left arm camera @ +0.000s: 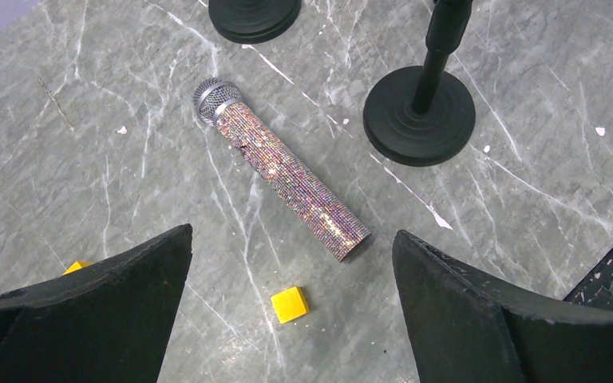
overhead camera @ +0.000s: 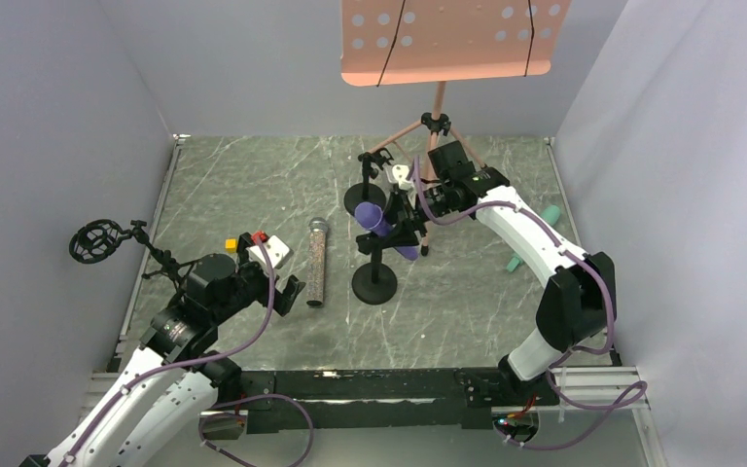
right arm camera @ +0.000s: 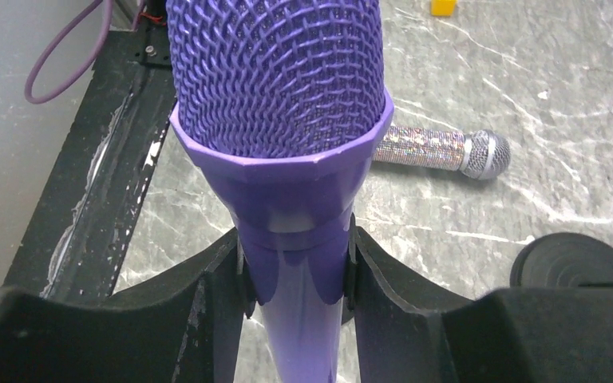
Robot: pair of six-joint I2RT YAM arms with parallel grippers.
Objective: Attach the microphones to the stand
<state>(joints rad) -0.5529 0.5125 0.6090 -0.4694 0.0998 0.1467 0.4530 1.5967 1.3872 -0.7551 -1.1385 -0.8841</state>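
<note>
My right gripper [overhead camera: 404,224] is shut on the purple microphone [overhead camera: 384,229], its fingers [right arm camera: 207,287] clamped on the handle just below the mesh head [right arm camera: 275,72]. It holds the microphone tilted at the top of a black round-base stand [overhead camera: 374,282]. I cannot tell whether the stand's clip grips it. The glittery microphone [left arm camera: 287,171] lies flat on the table left of that stand [left arm camera: 419,116]. My left gripper [left arm camera: 291,233] is open and empty, hovering just short of its handle end. The mint-green microphone [overhead camera: 535,238] lies at the right, partly hidden by my right arm.
A second black stand [overhead camera: 364,197] is behind the first. A peach music stand [overhead camera: 438,107] is at the back. A shock-mount stand [overhead camera: 97,240] is at the left wall. A yellow cube [left arm camera: 290,304] lies between my left fingers, another [left arm camera: 76,266] by the left finger.
</note>
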